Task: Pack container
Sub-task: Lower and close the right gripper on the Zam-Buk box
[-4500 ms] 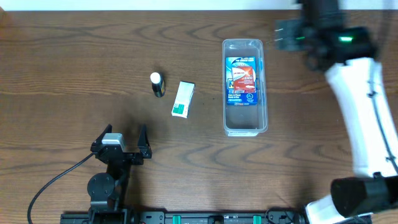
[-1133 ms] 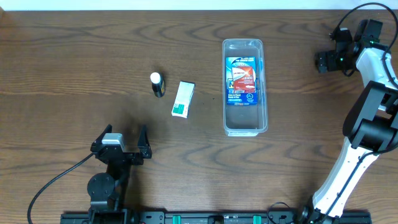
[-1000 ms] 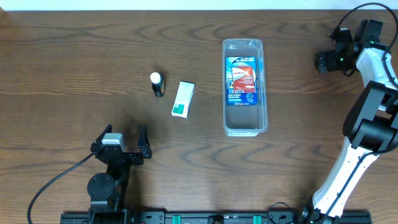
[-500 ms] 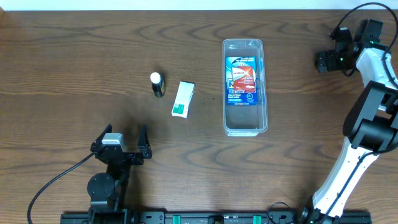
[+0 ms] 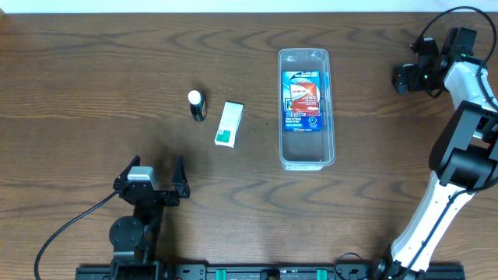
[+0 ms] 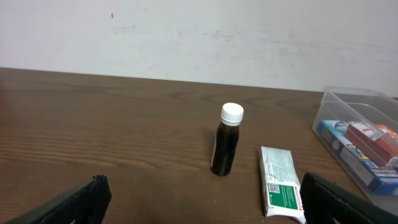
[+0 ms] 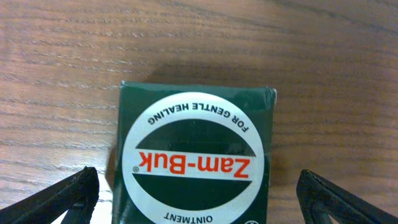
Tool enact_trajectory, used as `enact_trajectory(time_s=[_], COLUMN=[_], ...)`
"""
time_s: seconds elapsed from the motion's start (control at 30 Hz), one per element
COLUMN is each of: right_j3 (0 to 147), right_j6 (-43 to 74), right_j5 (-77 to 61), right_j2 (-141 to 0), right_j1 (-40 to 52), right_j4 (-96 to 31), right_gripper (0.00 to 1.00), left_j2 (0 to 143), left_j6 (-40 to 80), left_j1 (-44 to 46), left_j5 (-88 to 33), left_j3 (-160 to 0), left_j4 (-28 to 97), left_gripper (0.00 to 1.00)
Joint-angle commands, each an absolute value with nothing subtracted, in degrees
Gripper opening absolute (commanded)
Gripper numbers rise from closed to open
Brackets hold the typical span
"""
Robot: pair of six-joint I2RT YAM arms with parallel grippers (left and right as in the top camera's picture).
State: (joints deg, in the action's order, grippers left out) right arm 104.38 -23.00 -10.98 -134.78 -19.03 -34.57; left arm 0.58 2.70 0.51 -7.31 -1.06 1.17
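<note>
Right of centre on the table [image 5: 93,62] sits the clear container [image 5: 306,155], its long side running near to far. A red box [image 5: 303,99] lies on top of a blue box inside it, toward the far end; the print on them is too small to read.

Over at the far right, the right gripper [image 7: 198,199] hangs with its jaws spread wide and nothing in them. Between them, flat on the wood and clear of both fingers, lies a dark green box [image 7: 194,165]. Its white ring reads "FOR GENTLE HEALING", with "Zam-Buk" in red across the middle and "OINTMENT" below, all upside down in the right wrist view.

Left of the container lies a white-and-green box [image 6: 281,191] with a small square code on its top; its lettering cannot be read. Just beyond it, to the left, a small dark bottle [image 6: 227,140] with a white cap stands upright.

Near left, the left gripper [image 5: 151,176] is spread wide too, empty, well apart from both.
</note>
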Motion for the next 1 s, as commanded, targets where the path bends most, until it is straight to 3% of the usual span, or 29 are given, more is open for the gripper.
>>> enact_trajectory(time_s=[0.0,0.57,0.67,0.73,0.8,0.97], right_j3=[103.7,102.6,102.6,102.6,102.6,102.6], right_j6=[-22.9,-22.9,-22.7,-21.8,-21.2,-20.6], right_j5=[-14.0,-12.8,-12.9,-12.9,-12.9,-12.9], right_j2=[-135.2,-135.2,-135.2,-135.2,-135.2,-135.2], right_j1=[-19.0,-18.7,-18.7,-18.7,-18.7,-18.7], right_j4=[-34.2,-32.8,-32.1,-31.7,-31.3,-30.9], right_gripper=[0.99,0.9,0.86,0.73,0.67,0.66], left_j2=[0.3,0.3,0.3,0.3,0.3,0.3], left_j6=[1.9,1.9,1.9,1.9,1.9,1.9], left_j1=[0.3,0.3,0.3,0.3,0.3,0.3], left_j5=[-8.1,-8.1,-8.1,-8.1,-8.1,-8.1], left_j3=[-0.2,-0.2,-0.2,-0.2,-0.2,-0.2], left_j4=[3.2,3.2,3.2,3.2,3.2,3.2], left_gripper=[0.98,0.98,0.98,0.98,0.98,0.98])
